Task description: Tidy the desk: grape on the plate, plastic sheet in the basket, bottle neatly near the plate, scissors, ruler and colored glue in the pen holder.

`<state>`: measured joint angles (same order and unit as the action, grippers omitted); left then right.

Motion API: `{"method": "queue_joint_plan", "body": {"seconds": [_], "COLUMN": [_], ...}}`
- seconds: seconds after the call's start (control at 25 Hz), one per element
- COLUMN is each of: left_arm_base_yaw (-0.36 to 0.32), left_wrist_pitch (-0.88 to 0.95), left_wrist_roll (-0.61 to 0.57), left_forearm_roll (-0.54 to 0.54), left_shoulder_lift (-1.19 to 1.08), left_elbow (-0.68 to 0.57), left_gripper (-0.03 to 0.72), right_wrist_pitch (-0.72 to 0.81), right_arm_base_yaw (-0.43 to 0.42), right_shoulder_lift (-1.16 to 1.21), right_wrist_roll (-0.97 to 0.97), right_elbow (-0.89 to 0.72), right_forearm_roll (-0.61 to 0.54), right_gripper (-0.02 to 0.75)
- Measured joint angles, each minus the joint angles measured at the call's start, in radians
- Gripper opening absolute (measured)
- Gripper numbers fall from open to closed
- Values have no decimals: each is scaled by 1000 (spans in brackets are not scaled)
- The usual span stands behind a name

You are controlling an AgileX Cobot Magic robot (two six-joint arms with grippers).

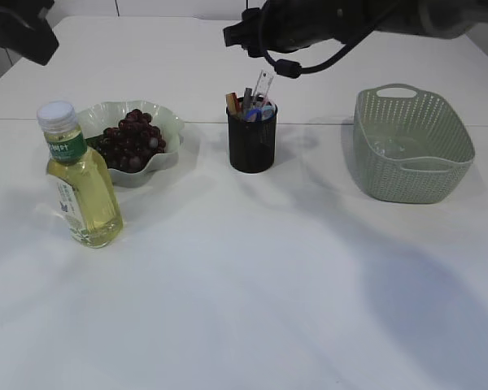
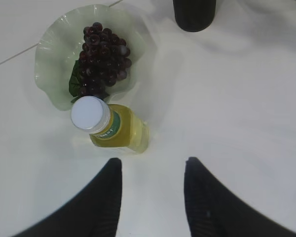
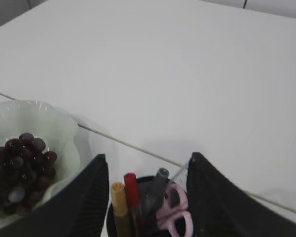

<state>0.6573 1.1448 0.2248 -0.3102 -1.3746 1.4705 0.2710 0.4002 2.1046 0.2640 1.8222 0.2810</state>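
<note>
- Right gripper [image 3: 147, 197] spread apart, nothing between the fingers, hanging right over the pen holder [image 1: 251, 136]; right wrist view reveals the contents: pink-handled scissors [image 3: 176, 212], a red and a yellow colored glue stick [image 3: 126, 200], a clear ruler [image 1: 263, 84] poking up in the exterior view.
- Left gripper [image 2: 153, 195] parted and empty, above bare table [image 1: 252, 292] just short of the bottle [image 2: 112, 127].
- In the left wrist view: bottle's white cap from above, base just beside the plate [image 2: 52, 59] rim.
- Grape [image 1: 130, 138] bunch resting on the plate.
- Only in the exterior view: basket [image 1: 412, 146] at far right, a clear plastic sheet [image 1: 394, 146] faintly visible inside.
- Wide open tabletop across the whole near side; basket well apart from the pen holder.
</note>
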Motion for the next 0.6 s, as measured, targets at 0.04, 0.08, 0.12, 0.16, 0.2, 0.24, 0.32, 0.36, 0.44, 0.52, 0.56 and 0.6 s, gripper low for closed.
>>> {"method": "queue_joint_plan", "body": {"seconds": [0.04,0.08,0.12,0.16,0.2,0.24,0.32,0.36,0.44,0.52,0.56,0.6], "left_arm_base_yaw": [0,0,0,0,0,0,0,0,0,0,0,0], "left_wrist_pitch": [0,0,0,0,-1,-2,-9,-17,-39,-66,-78,-89], "left_wrist_roll": [0,0,2,7,15,26,44,51,55,51,37,19], "left_forearm_roll": [0,0,0,0,2,4,14,28,73,150,187,236], "left_shoulder_lift": [0,0,0,0,0,0,0,0,0,0,0,0], "left_elbow": [0,0,0,0,0,0,0,0,0,0,0,0], "left_gripper": [309,309,309,309,309,309,309,309,309,309,309,309], "right_wrist_pitch": [53,101,163,241,300,360,506,578,700,818,877,921], "right_arm_base_yaw": [0,0,0,0,0,0,0,0,0,0,0,0], "right_shoulder_lift": [-19,-38,-55,-79,-96,-117,-156,-171,-199,-221,-230,-237], "right_wrist_roll": [0,0,0,0,0,0,0,0,0,-2,-10,-20], "right_elbow": [0,0,0,0,0,0,0,2,4,8,8,8], "right_forearm_roll": [0,0,-2,-7,-9,-12,-19,-21,-27,-33,-35,-37], "right_gripper": [410,410,410,410,410,410,410,410,410,405,398,389]}}
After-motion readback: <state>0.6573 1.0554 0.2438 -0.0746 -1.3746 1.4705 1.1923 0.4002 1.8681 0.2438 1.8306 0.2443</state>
